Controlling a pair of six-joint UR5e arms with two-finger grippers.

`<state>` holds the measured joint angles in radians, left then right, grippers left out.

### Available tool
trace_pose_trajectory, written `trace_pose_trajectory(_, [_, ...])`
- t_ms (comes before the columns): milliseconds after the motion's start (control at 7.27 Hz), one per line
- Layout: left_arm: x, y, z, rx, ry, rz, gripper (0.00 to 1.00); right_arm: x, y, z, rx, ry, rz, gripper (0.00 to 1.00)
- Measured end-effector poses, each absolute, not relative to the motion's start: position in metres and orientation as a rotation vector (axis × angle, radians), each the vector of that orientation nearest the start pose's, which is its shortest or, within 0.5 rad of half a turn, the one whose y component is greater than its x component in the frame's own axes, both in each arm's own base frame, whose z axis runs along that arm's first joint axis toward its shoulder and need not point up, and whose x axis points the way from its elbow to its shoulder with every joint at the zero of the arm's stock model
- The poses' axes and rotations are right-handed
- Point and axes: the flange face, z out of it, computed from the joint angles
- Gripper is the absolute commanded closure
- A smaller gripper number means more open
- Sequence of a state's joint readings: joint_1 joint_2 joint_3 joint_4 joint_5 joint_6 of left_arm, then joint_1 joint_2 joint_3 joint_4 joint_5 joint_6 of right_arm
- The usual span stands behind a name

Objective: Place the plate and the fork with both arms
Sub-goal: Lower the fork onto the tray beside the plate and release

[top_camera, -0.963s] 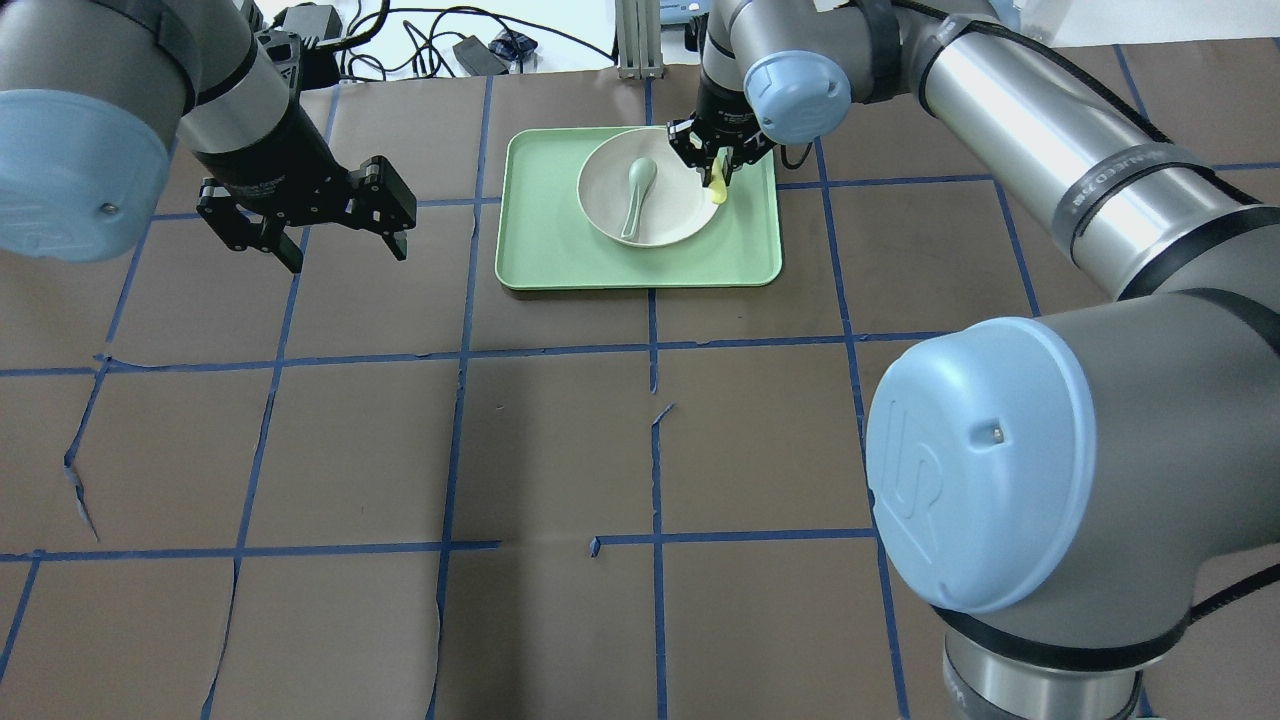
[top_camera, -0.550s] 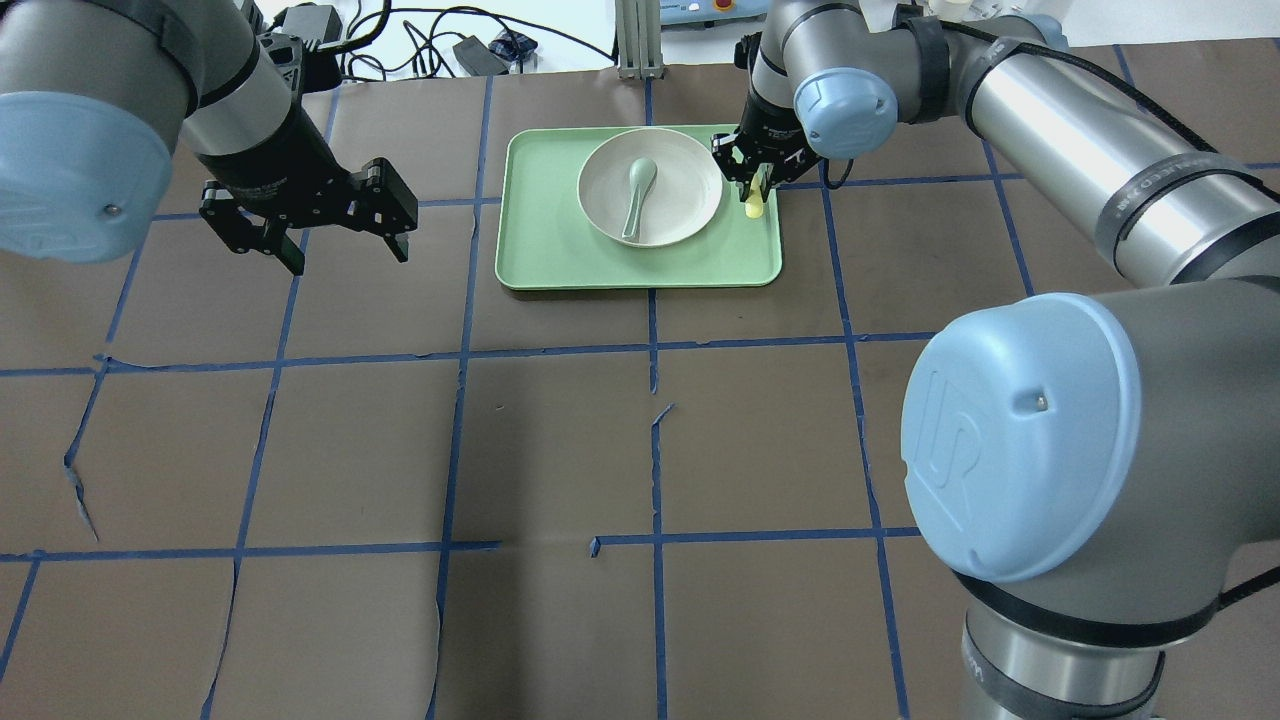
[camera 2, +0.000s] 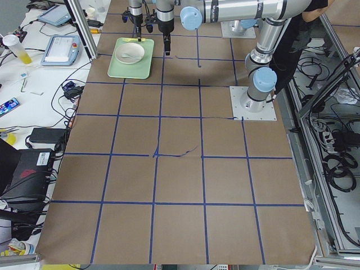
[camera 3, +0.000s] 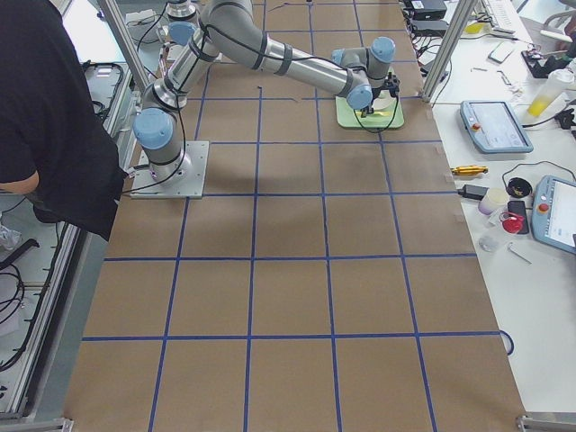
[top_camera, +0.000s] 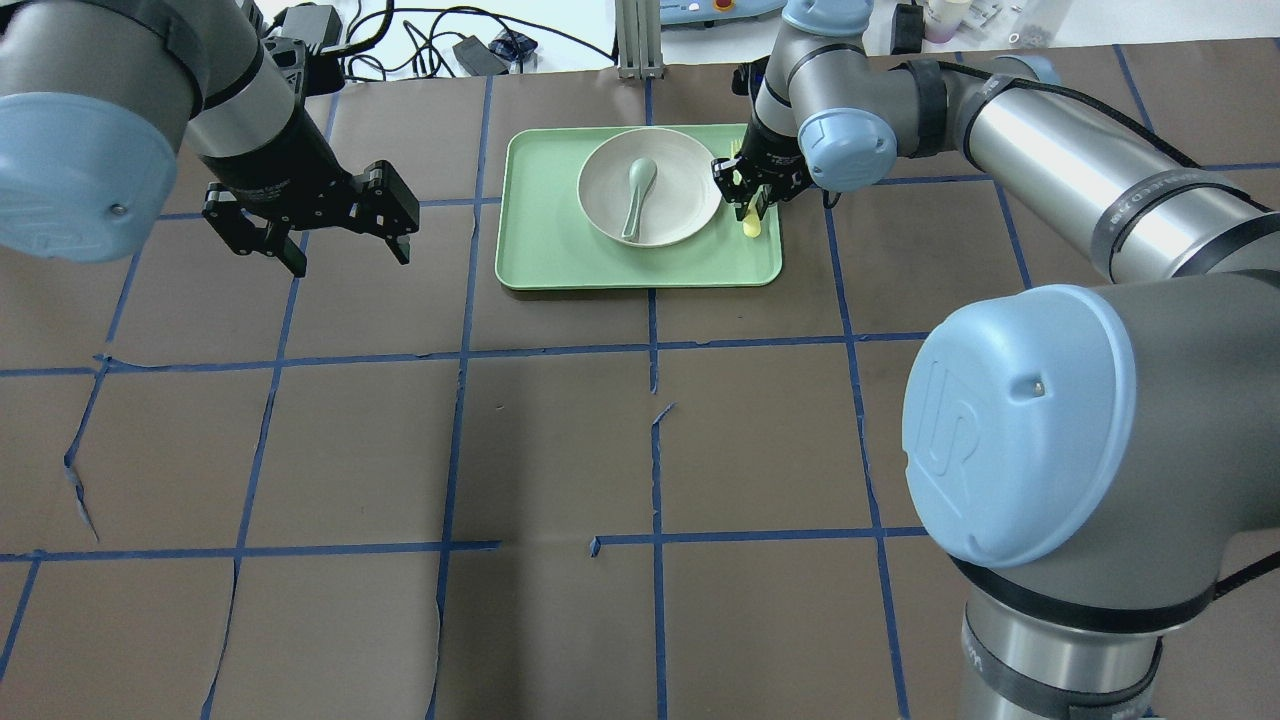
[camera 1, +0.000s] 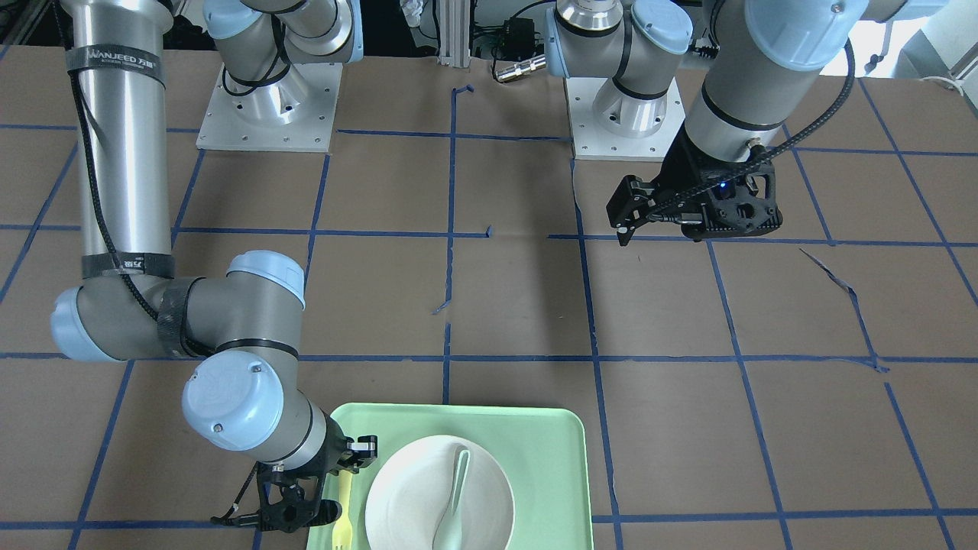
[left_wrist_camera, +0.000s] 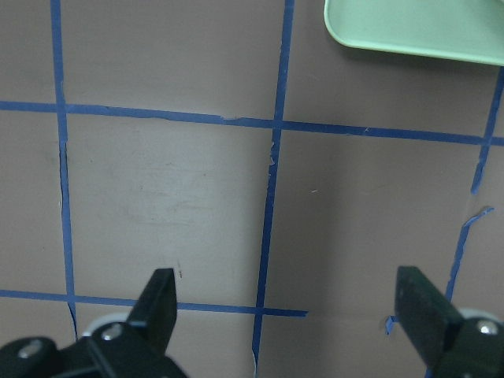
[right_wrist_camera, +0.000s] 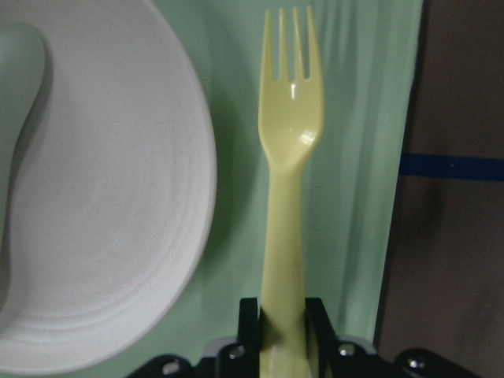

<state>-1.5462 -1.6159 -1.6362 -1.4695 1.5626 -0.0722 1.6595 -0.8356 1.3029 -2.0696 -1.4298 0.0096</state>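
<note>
Nearest the robot, the left gripper (top_camera: 348, 255) is held over bare brown table paper (top_camera: 560, 440), well apart from the tray. Its jaws are spread wide with nothing in them, and in the left wrist view only paper and blue tape lines are seen between the fingers.

Further out, the green tray (top_camera: 560, 255) is found with the plate (top_camera: 685, 195) already set on it and a spoon (top_camera: 637, 190) lying in the plate. Just beside the plate, on the robot's right, the fork (right_wrist_camera: 290, 150) is clamped by its handle in the right gripper (right_wrist_camera: 282, 315), over the strip of tray between plate and tray rim.

So the fork-placing step looks to be in hand. Next, probably, the fork needs to be lowered flat and let go without the plate rim being nudged.

The grip on the handle can be made out in the right wrist and front views; from overhead just a yellow end is seen. Whether the fork is touching the tray can't be told.
</note>
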Motion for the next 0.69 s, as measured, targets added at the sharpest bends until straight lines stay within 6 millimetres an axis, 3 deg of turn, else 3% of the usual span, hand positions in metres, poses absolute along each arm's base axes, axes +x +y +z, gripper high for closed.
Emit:
trace_pose_trajectory(138, [-0.1215,-0.5110,0.4429,-0.152,3.145,0.016,0.00,0.2103,-0.7212,0.2029,-0.136,2.995,-0.031,0.87])
trace_pose_trajectory(275, [-0.1215,-0.5110,0.4426,-0.152,3.144,0.017,0.00,0.2096,-0.7208,0.2022,-0.142,2.994,-0.029,0.01])
trace_pose_trajectory(688, [-0.1215,-0.5107,0.4430,-0.152,3.145,0.017,0.00,0.2081,-0.7209,0.2031,-0.128,2.995,-0.030,0.00])
